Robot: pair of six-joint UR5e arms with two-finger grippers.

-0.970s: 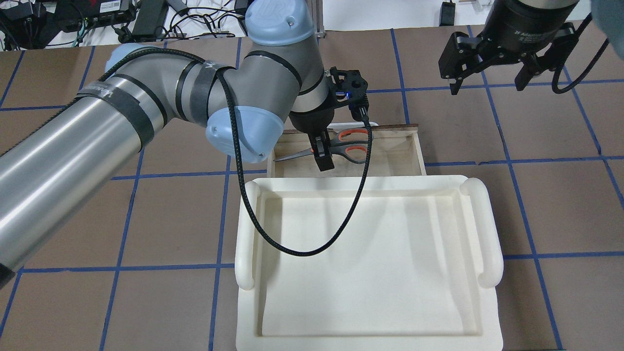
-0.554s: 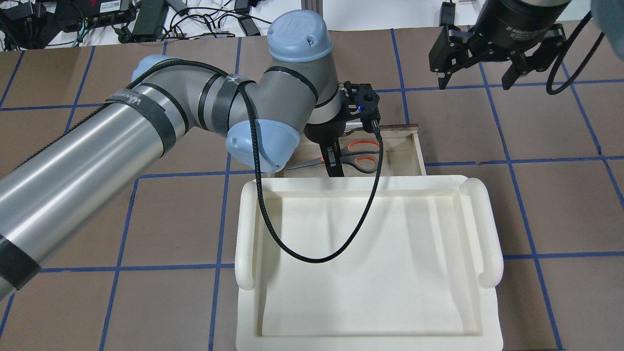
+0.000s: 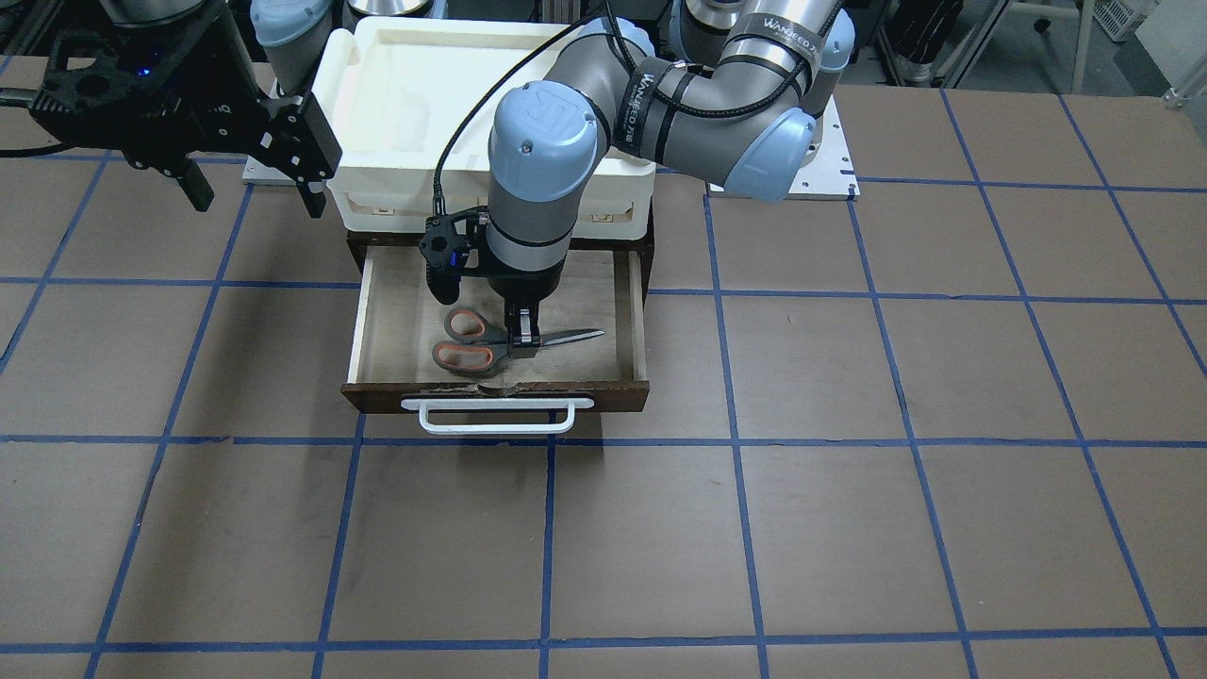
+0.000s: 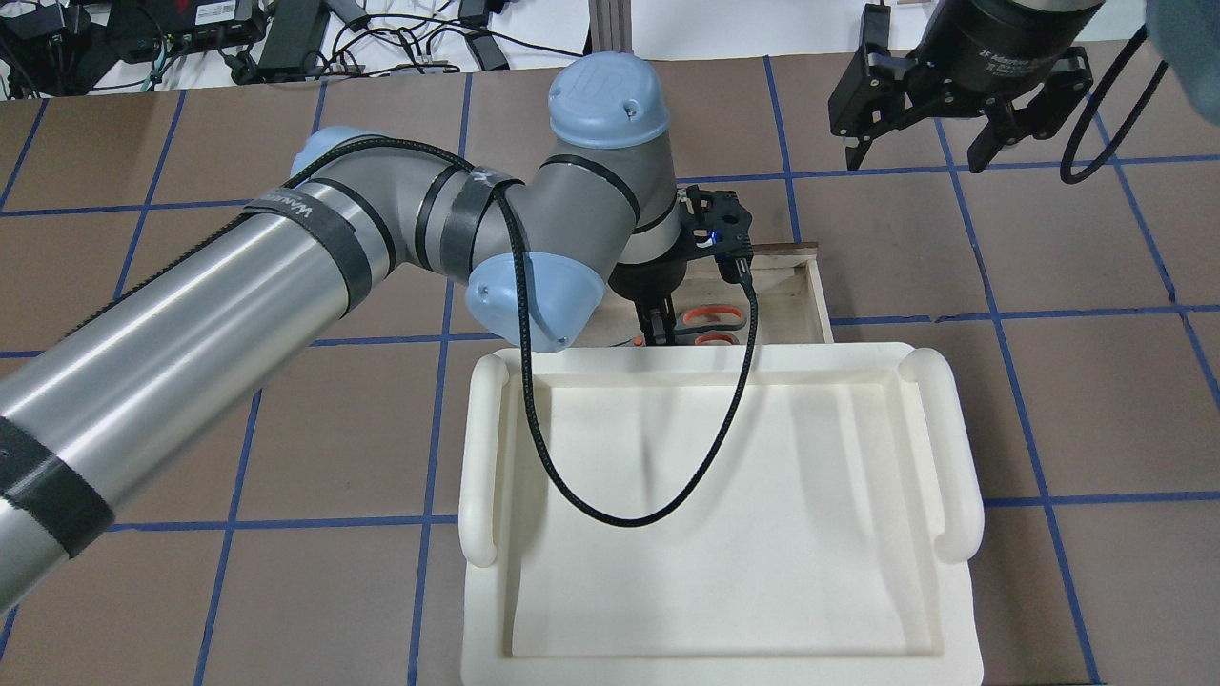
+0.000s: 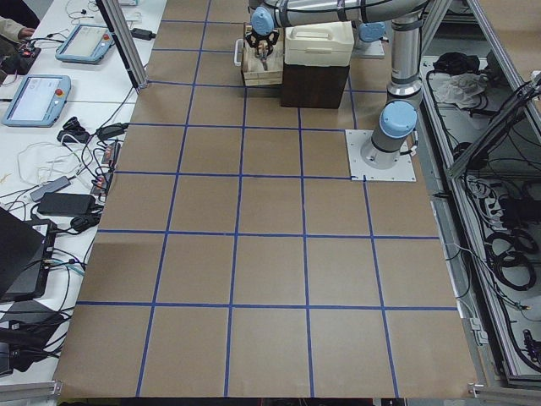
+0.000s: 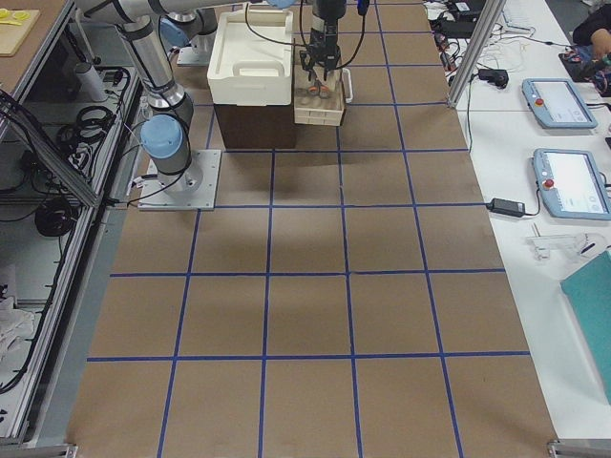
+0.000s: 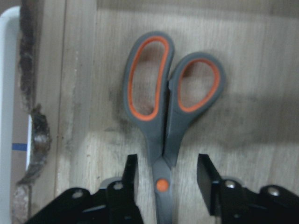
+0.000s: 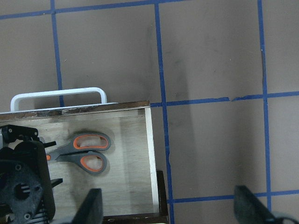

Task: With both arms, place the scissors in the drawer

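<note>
**Operator:** What do I have here, from the big things down?

**Observer:** You have the brown surface (image 3: 849, 519) with blue grid lines. Over it the left arm (image 4: 238, 286) reaches across and bends down into the open drawer (image 3: 637, 321). The cream tray (image 4: 953, 448) sits on the dark cabinet (image 6: 253, 124) from which the drawer is pulled out.

**Operator:** And the tools?

**Observer:** The right tool (image 3: 253, 193) hangs above the surface, beside the drawer on the robot's right. Its fingers are spread wide, with nothing between them. The left tool (image 7: 167, 161) is down inside the drawer. In its wrist view you can see that its fingers (image 7: 132, 177) stand apart.

**Operator:** Where are the scissors relative to it?

**Observer:** The scissors (image 7: 163, 121) lie flat on the pale drawer floor, near the front wall that carries the white bar handle (image 3: 490, 420). Their neck, at the orange pivot dot (image 7: 161, 185), is between the two fingers of the left tool. You see a small gap at each side, so no finger touches them. The handle loops point to the robot's right, the blades to its left.
</note>
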